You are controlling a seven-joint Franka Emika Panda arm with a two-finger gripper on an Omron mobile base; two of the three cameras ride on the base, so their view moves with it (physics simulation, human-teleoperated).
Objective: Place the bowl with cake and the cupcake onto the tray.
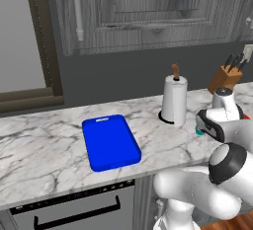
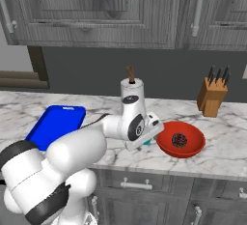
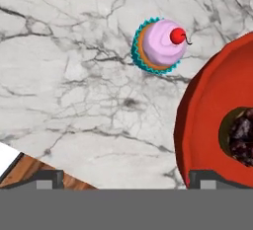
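Note:
The cupcake (image 3: 159, 45), teal wrapper with pink top and a red cherry, stands on the marble counter just left of the red bowl (image 3: 207, 105). The bowl holds a dark cake lump (image 3: 242, 137). My gripper (image 3: 126, 178) hovers open above the counter between cupcake and counter edge, nothing between its fingertips (image 3: 49, 177). From the right base view the gripper (image 2: 146, 141) points down just left of the bowl (image 2: 193, 147), with a sliver of the cupcake (image 2: 147, 143) under it. The blue tray (image 1: 111, 142) lies bare far to the left, also seen as the tray (image 2: 57, 125).
A paper towel roll (image 1: 174, 100) stands behind the hand. A knife block (image 2: 211, 96) is at the back right of the bowl. The counter's front edge (image 3: 44, 162) runs close below the gripper. Bare marble lies between tray and cupcake.

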